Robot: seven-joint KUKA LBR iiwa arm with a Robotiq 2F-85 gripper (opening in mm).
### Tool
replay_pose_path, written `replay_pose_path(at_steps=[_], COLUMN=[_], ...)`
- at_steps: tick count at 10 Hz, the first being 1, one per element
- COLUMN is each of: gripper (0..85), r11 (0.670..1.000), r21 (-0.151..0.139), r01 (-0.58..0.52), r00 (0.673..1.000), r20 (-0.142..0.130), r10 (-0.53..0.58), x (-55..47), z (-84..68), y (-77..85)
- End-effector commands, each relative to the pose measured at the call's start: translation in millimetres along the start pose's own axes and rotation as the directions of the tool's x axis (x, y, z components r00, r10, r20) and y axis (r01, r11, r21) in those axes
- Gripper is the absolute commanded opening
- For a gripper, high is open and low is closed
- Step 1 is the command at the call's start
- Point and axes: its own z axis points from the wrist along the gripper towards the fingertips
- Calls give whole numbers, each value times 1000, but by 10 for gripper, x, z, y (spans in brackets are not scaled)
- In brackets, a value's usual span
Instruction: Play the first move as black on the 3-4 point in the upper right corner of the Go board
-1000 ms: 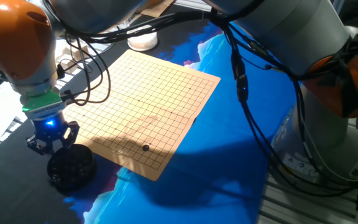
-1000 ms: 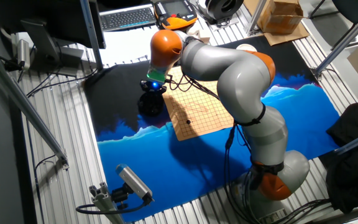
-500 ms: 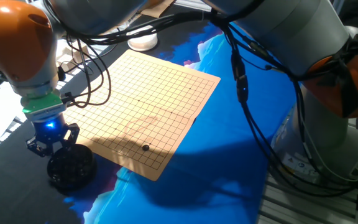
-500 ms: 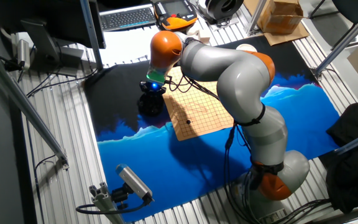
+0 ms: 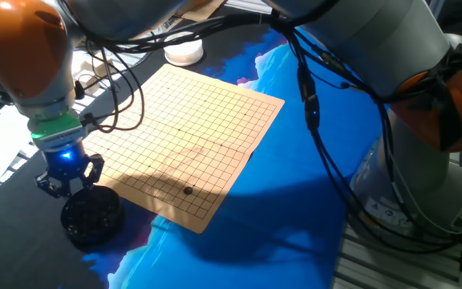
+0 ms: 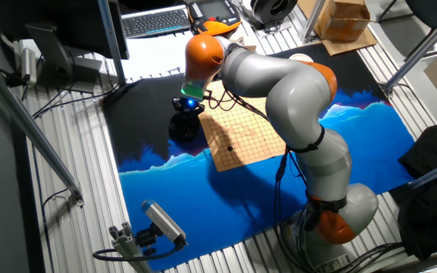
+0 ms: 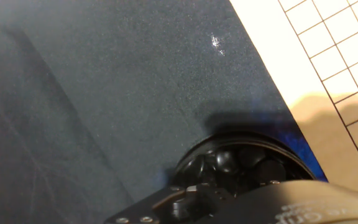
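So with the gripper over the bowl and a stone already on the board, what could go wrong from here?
1. The gripper hangs above the bowl, whose stones lie heaped together; a grab might lift several.
2. The bowl sits beside the board edge; a descent could nudge either.
3. Cables drape over the board and could drag across it, disturbing the stone.

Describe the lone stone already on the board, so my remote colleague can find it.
Start at the tan gridded Go board on the blue cloth. Near the board's corner closest to that cloth lies one small round glossy black stone, the only piece on the grid, far smaller than the round black bowl beside the board.
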Motion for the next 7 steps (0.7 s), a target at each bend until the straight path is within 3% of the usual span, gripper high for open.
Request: replay_pose_path(at_steps=[1, 7], gripper=[340, 340], r11=[1000, 1000], r21=[0, -13], r01=[-1, -8], r00=[1000, 1000], r20=[0, -4], r10=[1, 8], x=[12, 49], z=[2, 73], y=[-4, -10])
